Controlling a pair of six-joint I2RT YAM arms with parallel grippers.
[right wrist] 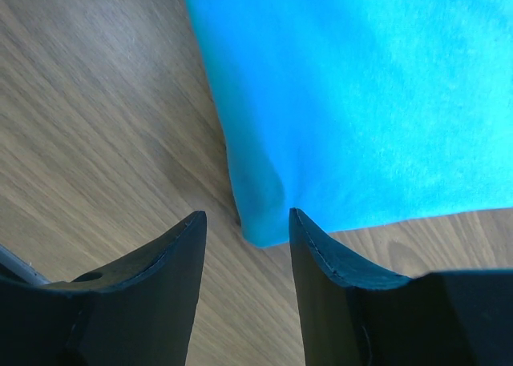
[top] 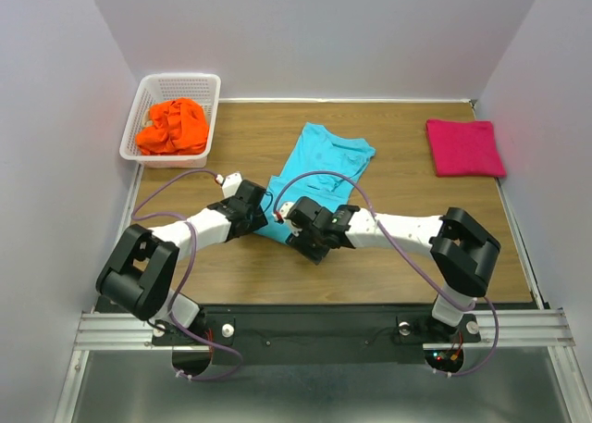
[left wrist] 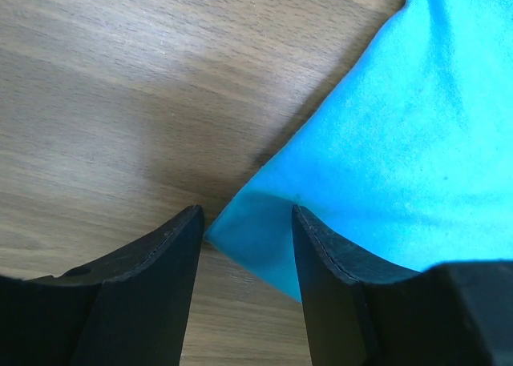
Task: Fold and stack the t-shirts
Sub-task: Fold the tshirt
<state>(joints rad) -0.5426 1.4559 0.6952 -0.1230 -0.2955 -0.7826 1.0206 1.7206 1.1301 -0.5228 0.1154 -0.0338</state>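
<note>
The turquoise-blue t-shirt [top: 322, 159] lies spread on the wooden table, its near hem under both grippers. My left gripper [top: 260, 210] is open over the shirt's near left corner [left wrist: 256, 230], which lies between its black fingers [left wrist: 152, 262]. My right gripper [top: 298, 221] is open over the near right corner [right wrist: 264, 214], which sits between its fingers [right wrist: 337, 262]. The magenta-pink t-shirt [top: 464, 147] lies folded at the far right. The bright orange t-shirt [top: 173, 127] is crumpled in the white basket [top: 148, 94].
The white lattice basket stands at the far left corner against the wall. White walls enclose the table on three sides. Bare wood [top: 407, 256] shows around the shirts.
</note>
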